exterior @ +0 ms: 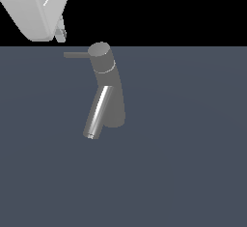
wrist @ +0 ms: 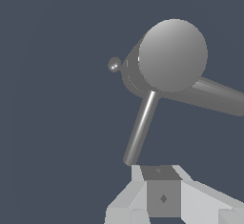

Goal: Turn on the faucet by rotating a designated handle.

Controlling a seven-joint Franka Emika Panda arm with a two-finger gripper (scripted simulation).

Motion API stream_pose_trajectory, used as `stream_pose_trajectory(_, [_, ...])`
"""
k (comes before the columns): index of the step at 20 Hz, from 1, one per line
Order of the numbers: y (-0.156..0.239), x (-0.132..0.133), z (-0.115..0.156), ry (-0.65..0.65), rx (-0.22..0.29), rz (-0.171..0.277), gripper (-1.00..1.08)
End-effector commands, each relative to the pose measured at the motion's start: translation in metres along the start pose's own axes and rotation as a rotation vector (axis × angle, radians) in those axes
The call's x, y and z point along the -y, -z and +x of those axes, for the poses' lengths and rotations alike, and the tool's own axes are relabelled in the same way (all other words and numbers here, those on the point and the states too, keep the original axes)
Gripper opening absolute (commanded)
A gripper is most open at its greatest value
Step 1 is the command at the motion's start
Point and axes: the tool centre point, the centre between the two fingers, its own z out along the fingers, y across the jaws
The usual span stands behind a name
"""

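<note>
The grey faucet stands upright with a flat-topped cylindrical cap and a shiny slanted spout. The handle, a thin straight rod, projects from the cap toward the exterior view's left. My gripper hangs above and to the left of the handle's free end, apart from it, with nothing in it. In the wrist view the cap shows as a round disc and the handle runs from it toward my gripper. The fingers sit together with no gap. The thicker spout leads off sideways.
The faucet stands on a flat dark blue-grey surface. A small round knob shows beside the faucet body in the wrist view. The white hand housing fills the exterior view's upper left corner.
</note>
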Motion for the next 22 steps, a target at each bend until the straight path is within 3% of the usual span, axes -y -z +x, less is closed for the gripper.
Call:
stream_pose_trajectory(1, [-0.007,0.006,0.001,-0.041,-0.013,0.011,-1.00])
stream_pose_trajectory(22, [-0.046,0.042,0.015,-0.272,-0.104,0.066,-1.00])
